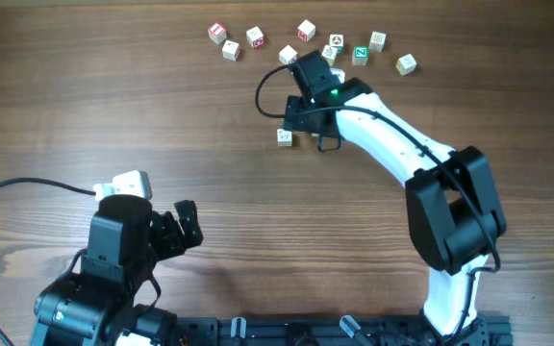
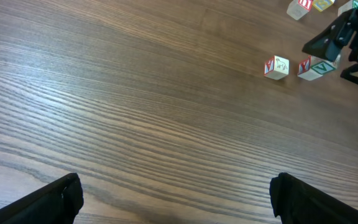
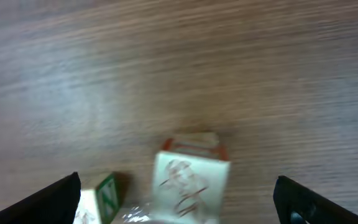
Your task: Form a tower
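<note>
Near the far middle of the wooden table (image 1: 162,115), the tower is not yet formed: two pale cubes are seen side by side, just apart, each resting on the wood. On the green-lettered cube (image 2: 316,67) a green letter is printed, perhaps a V or an N. On the red-printed cube (image 2: 276,66) only a faint drawing and a red side can be made out. The right gripper (image 3: 178,202) is held over them with its jaws spread wide and nothing clasped. Beyond it, loose cubes (image 1: 305,30) are scattered toward the far edge, their red and green print too small to be read. Broad bare wood is left between these and the left gripper (image 2: 176,199), whose jaws are likewise spread wide over the grain.
</note>
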Robot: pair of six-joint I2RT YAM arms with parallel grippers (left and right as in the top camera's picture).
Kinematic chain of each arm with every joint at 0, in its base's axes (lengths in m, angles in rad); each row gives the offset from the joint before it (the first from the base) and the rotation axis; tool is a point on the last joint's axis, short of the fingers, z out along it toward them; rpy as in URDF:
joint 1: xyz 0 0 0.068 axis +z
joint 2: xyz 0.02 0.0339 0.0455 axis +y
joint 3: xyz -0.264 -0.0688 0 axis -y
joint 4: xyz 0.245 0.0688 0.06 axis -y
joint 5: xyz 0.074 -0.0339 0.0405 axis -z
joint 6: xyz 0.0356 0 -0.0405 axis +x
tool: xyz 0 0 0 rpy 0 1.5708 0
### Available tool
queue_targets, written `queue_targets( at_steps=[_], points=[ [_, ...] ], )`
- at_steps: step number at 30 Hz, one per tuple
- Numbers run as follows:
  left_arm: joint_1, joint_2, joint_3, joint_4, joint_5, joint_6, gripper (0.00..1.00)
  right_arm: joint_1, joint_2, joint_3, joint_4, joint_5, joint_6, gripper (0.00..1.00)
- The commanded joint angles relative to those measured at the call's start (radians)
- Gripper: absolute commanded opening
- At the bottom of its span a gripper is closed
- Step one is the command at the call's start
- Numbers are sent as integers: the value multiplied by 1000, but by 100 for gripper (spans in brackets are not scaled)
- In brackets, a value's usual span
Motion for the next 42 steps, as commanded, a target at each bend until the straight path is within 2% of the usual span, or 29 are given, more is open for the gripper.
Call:
queue_targets(
  at_steps=[1,3,5,7,8,14,19,21,22,23,24,26,27,31,35,39,42],
  points=[
    [3,-2,-2,2,-9,2,100,-21,67,25,21,-21,-36,99],
    [3,-2,-2,2,-9,2,100,-21,112,25,37,-29,-40,99],
    [3,-2,-2,2,-9,2,100,-23,118,25,41,-30,-40,91],
    [3,-2,-2,2,-9,2,100,-23,118,25,50,-32,-49,81],
    [3,-2,-2,2,-9,2,100,-23,118,25,54,-32,-56,63],
    [3,-2,-2,2,-9,2,100,-23,118,25,63,-32,-109,39],
    [3,-2,-2,2,-9,2,100,-23,118,25,71,-39,-140,35],
    [3,-2,-2,2,-9,2,100,-23,118,25,73,-51,-133,39],
    [3,-2,-2,2,-9,2,100,-23,118,25,73,-51,-132,48],
    [3,-2,-2,2,-9,2,100,-23,118,25,73,-51,-125,51],
    [3,-2,-2,2,-9,2,100,-23,118,25,69,-50,-108,71],
    [3,-2,-2,2,-9,2,100,-23,118,25,67,-51,-106,93],
    [3,-2,-2,2,-9,2,100,-23,118,25,61,-47,-83,99],
    [3,-2,-2,2,-9,2,100,-23,118,25,46,-47,-57,99],
    [3,-2,-2,2,-9,2,100,-23,118,25,43,-47,-54,60],
    [3,-2,-2,2,-9,2,100,-23,118,25,44,-38,-54,41],
    [3,-2,-2,2,-9,2,100,-24,118,25,46,-31,-54,36]
  ],
)
